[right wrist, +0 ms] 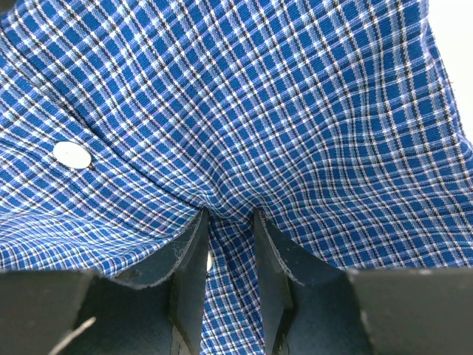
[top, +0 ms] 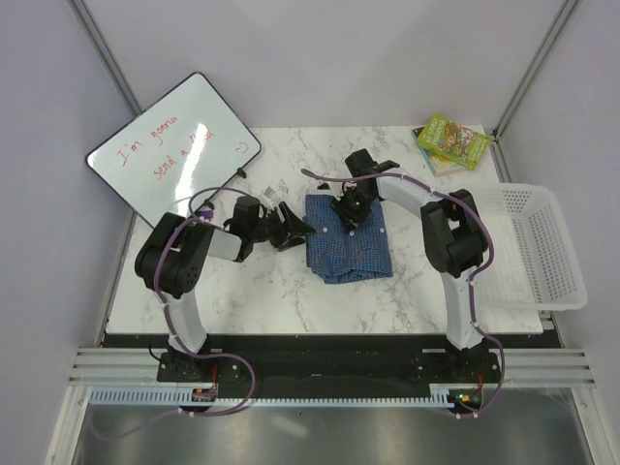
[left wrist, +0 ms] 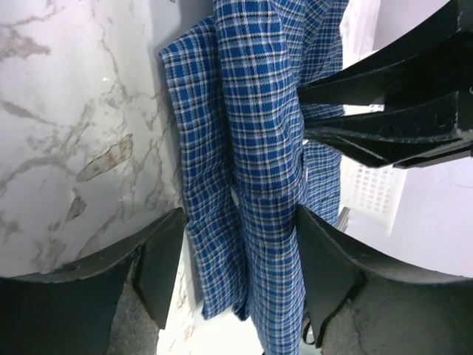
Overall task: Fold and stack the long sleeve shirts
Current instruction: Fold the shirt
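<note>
Folded blue checked shirt (top: pixel 349 247) lies mid-table, with both grippers at it.
I see the right gripper (top: pixel 347 219) down on the shirt's far half, jaws narrow, nipping a puckered ridge of cloth. The left gripper (top: pixel 294 231) sits at the shirt's left edge, jaws wide, with cloth lying between its fingers; I cannot tell whether they touch it. A white mesh basket (top: pixel 542 242) overhangs the marble table (top: pixel 262 300) on the right.

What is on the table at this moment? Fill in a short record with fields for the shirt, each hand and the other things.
shirt: blue checked, folded into a rectangle, mid-table
left hand: open, straddling the shirt's left edge
right hand: shut on a pinch of the shirt near its far edge
table: white marble
other things: whiteboard far left, green book far right, white basket on the right
</note>
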